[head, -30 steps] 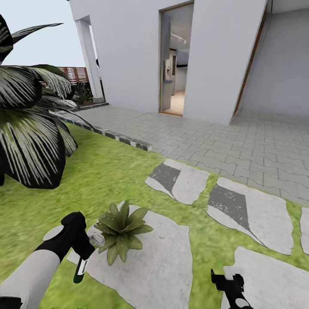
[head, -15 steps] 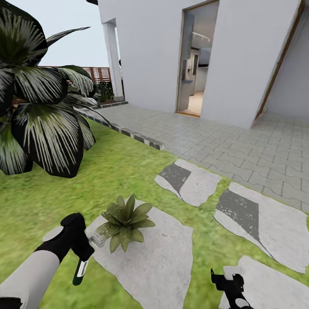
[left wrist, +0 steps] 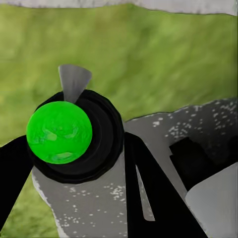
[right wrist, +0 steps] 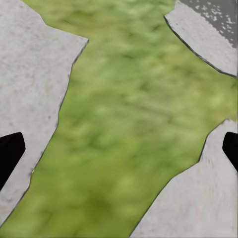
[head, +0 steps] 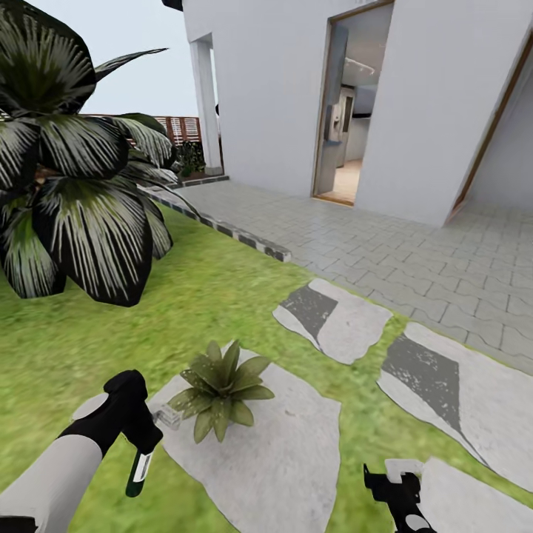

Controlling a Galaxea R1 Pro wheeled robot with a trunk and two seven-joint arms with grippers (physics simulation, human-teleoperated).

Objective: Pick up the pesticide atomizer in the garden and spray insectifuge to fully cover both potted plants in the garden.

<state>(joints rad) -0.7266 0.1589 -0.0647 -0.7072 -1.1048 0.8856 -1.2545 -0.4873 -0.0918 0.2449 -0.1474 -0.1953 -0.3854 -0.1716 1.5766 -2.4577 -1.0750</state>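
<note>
Left gripper (head: 141, 437) is clamping the spray bottle (head: 138, 474), its clear nozzle end pointing toward the potted plant (head: 220, 388) just beyond the jaws. Right gripper (head: 392, 483) is hanging with jaws apart over grass (right wrist: 129, 129).

The small green spray bottle (head: 138, 471) hangs tilted, nozzle beside the leafy potted plant (head: 220, 389) on a flat stone (head: 281, 459).

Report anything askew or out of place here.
Nothing is spilled or damaged. The potted plant sits upright on a stepping stone. The left gripper holds the pesticide atomizer tilted, green end toward the ground.
</note>
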